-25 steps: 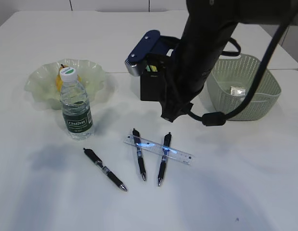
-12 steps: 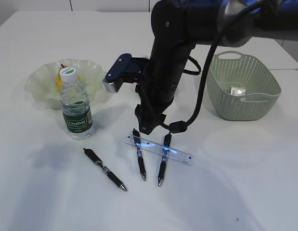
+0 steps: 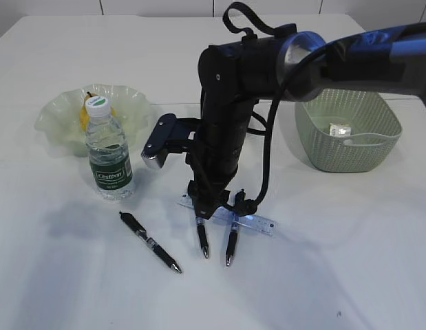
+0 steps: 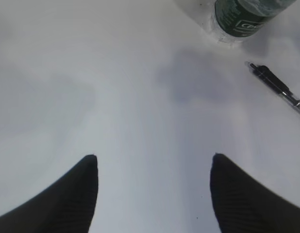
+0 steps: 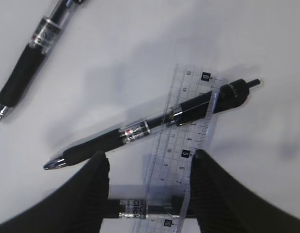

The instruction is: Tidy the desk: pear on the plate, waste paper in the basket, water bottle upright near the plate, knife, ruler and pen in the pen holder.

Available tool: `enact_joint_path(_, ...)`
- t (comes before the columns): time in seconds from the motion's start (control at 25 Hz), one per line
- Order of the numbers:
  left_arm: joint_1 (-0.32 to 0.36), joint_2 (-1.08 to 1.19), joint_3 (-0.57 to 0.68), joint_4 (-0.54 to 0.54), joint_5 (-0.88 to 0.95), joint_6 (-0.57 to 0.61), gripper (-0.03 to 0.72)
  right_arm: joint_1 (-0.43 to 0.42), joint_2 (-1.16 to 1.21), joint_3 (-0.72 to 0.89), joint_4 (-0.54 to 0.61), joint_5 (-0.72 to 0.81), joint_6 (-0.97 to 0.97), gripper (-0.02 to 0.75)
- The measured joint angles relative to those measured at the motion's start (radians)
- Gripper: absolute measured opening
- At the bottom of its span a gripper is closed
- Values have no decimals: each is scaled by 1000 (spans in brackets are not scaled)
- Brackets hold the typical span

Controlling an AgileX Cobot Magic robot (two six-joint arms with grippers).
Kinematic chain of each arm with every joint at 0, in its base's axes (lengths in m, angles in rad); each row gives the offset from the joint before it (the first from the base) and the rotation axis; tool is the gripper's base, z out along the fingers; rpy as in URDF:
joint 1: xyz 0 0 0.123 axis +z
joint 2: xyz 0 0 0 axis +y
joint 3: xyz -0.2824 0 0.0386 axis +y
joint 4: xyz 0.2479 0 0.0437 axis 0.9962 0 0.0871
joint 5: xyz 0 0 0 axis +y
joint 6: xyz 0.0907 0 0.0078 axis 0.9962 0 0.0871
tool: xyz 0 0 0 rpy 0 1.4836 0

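Lying in the lower middle of the frame, the clear ruler [image 3: 230, 214] rests across two pens [image 3: 201, 234]. The right gripper [image 5: 149, 167] has dropped from the pen holder to just over the ruler, fingers spread, holding nothing. Judging by this, the ruler goes next. The left gripper [image 4: 153, 167] waits open and empty.

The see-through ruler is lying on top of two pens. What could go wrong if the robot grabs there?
1. The right gripper stands open over the clear plastic ruler, which rests across two black click pens. Closing here might catch a pen and the ruler together.
2. The flat ruler could slip from the gripper.
3. A nudged pen may roll toward the third black pen.
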Motion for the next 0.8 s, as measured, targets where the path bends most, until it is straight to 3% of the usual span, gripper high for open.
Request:
enact_joint_path(0.2, 0, 0, 0, 0, -2, 0, 510, 0, 7, 0, -27, -4, 47, 448)
enact_joint_path(0.8, 0, 10, 0, 0, 14, 0, 510, 0, 55, -3, -88, -11, 169, 454)
